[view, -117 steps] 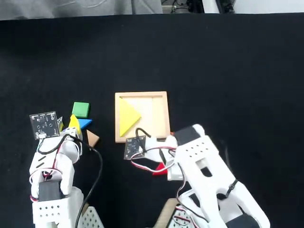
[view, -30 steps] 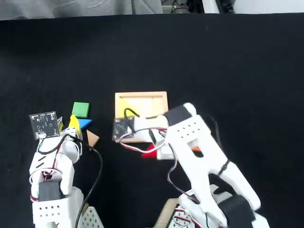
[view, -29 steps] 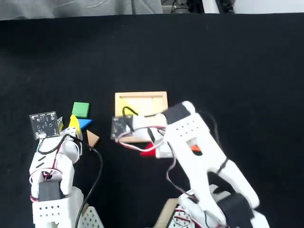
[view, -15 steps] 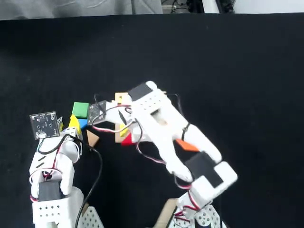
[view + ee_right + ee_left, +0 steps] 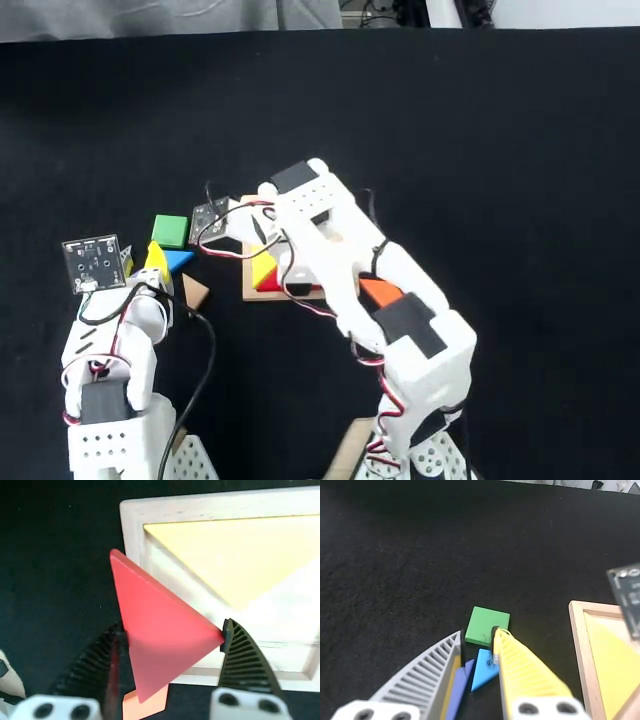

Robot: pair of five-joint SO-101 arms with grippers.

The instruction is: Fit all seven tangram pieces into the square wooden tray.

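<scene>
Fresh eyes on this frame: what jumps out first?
The big red triangle, clamped in the right pincer, sits over a corner of the wooden tray. Inside the tray lies one large yellow triangle. Off to the side, a green square and a blue triangle lie on the black table by the left pincer.

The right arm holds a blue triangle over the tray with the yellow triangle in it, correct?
No: the triangle in the right arm's fingers is red, not blue, as the right wrist view shows. It is over the tray holding the yellow triangle.
</scene>
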